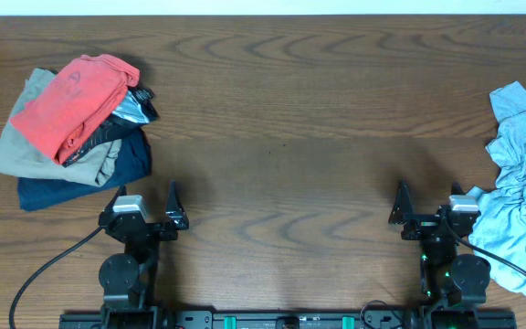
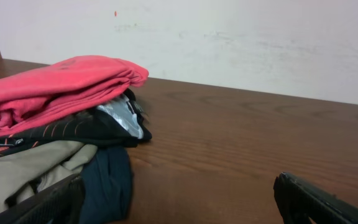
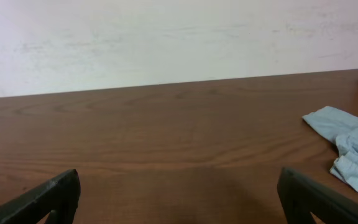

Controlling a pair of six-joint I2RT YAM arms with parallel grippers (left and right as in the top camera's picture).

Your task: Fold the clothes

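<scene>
The pale light-blue garment (image 1: pixel 521 187) lies crumpled at the table's right edge; its near corner shows at the right of the right wrist view (image 3: pixel 350 144). My right gripper (image 1: pixel 425 203) is open and empty, just left of the garment's lower part, near the front edge (image 3: pixel 179 199). My left gripper (image 1: pixel 146 206) is open and empty at the front left (image 2: pixel 179 202), just in front of the pile of folded clothes.
A pile of folded garments sits at the left: coral-red (image 1: pixel 78 100) on top, black-and-grey (image 1: pixel 131 108), beige (image 1: pixel 35 151) and navy (image 1: pixel 89 174) below. The pile also shows in the left wrist view (image 2: pixel 55 93). The wooden table (image 1: pixel 281 128) spans between them.
</scene>
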